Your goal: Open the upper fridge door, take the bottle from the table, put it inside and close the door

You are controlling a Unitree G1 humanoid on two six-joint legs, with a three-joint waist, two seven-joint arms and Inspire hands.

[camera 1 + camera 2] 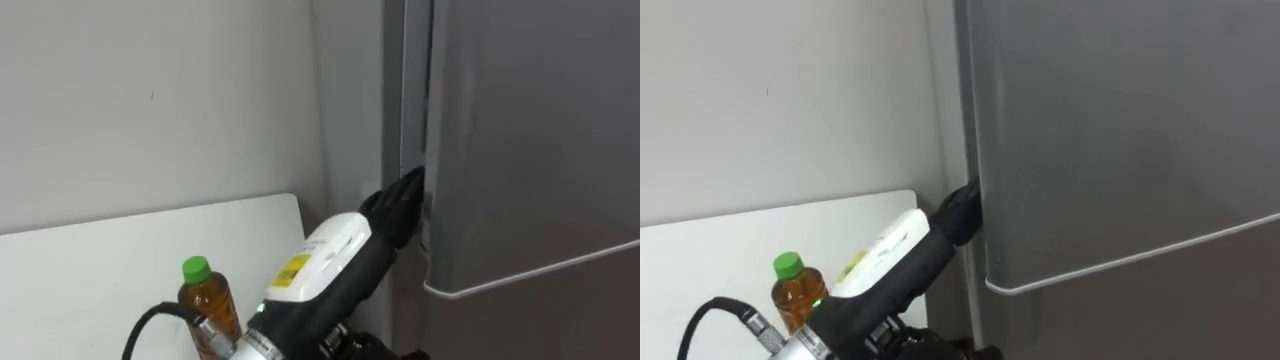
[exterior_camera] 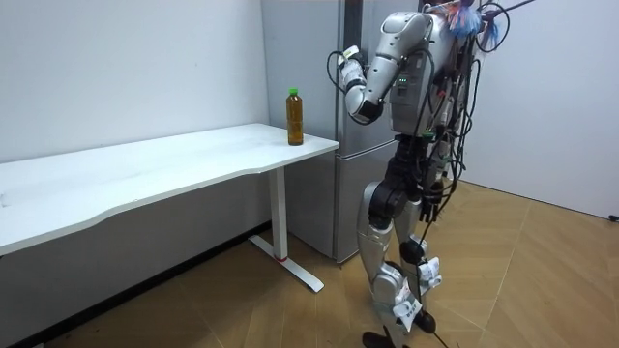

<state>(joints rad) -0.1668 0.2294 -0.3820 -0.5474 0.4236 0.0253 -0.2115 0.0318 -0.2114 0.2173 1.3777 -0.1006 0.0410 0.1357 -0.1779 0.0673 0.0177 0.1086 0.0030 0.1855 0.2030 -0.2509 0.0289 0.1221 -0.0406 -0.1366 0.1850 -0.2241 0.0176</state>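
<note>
The bottle [image 1: 210, 303] stands upright at the corner of the white bench [image 1: 90, 270], waiting, I judge, because the fridge is only slightly open. My left robot hand [image 1: 397, 208] reaches into the gap at the left edge of the upper fridge door [image 1: 530, 130], likely to pull it. I cannot tell whether it is clamped or apart. That barely open door bars the way.

A sparsely furnished test room set up like a home kitchen corner: a tall grey fridge [image 2: 309, 58] stands against plain white walls [image 2: 126, 68], beside a long white desk [image 2: 145, 169], on a wood-plank floor [image 2: 542, 290].
</note>
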